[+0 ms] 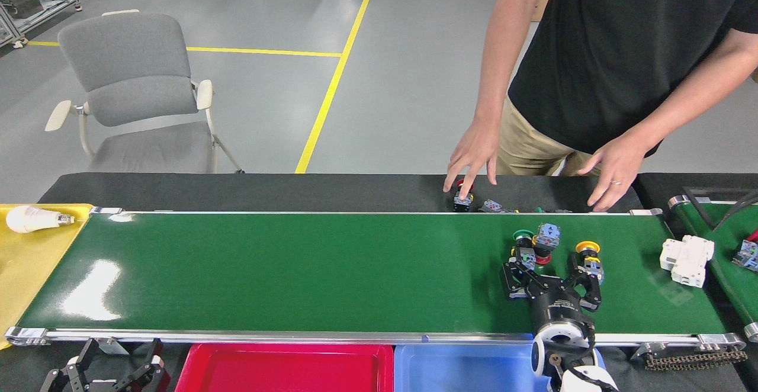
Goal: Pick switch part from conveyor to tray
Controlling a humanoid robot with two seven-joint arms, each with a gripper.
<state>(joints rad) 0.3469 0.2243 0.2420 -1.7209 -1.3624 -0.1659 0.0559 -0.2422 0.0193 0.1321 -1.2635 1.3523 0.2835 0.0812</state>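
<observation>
1. My right pincer (549,267) sat over the right part of the long glossy green conveyor belt (296,267), its black fingers spread apart, holding nothing.
2. Its left fingertip lay just beside a green-capped push-button switch part (522,247), which was bunched with a grey-blue switch block (548,235) and a red-capped piece; its right fingertip was close to a yellow-capped push-button switch part (589,259). I could not tell whether either fingertip touched them.
3. A white plastic breaker-like part (687,259) lay further right on the same belt, near its end.
4. My left pincer (106,371) rested low at the bottom left, below the belt's silver rail, fingers apart and empty.
5. A red plastic tray (284,371) and a blue plastic tray (468,371) stood side by side under the belt's near edge.
6. Beyond the belt, on the black tabletop strip (237,190), a person's hand (474,155) touched a small red-capped switch (462,199); the other hand (613,170) rested further right.
7. A white light bulb (32,219) lay on the yellow surface (23,262) at the left end.
8. A grey padded chair (136,96) stood on the floor behind.
</observation>
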